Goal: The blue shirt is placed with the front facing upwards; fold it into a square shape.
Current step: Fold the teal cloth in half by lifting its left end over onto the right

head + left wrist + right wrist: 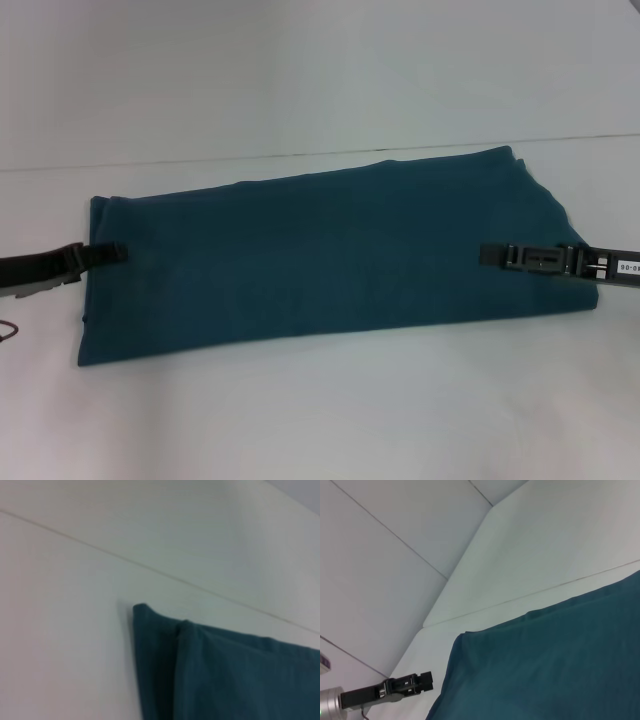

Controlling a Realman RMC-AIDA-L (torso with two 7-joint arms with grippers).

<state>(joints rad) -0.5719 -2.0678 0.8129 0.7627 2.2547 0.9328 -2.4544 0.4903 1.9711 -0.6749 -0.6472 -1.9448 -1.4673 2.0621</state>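
Soft, even, diffuse light fills all three views, with a cool tint and no glare. The white table surface [320, 420] looks bright and nearly washed out. The dark teal-blue cotton shirt [330, 250] casts only a faint, thin shadow along its edges. The left wrist view is soft and blurred, fabric weave unreadable.

— How is the blue shirt [330, 250] laid out?
— It is spread flat as a long, dark teal band running across the table, already folded lengthwise; no lettering or collar is shown.
— And the ends?
— At the left end, layered folded edges are seen [180, 630]; the right end is slanted, possibly a tucked sleeve, though that cannot be told.
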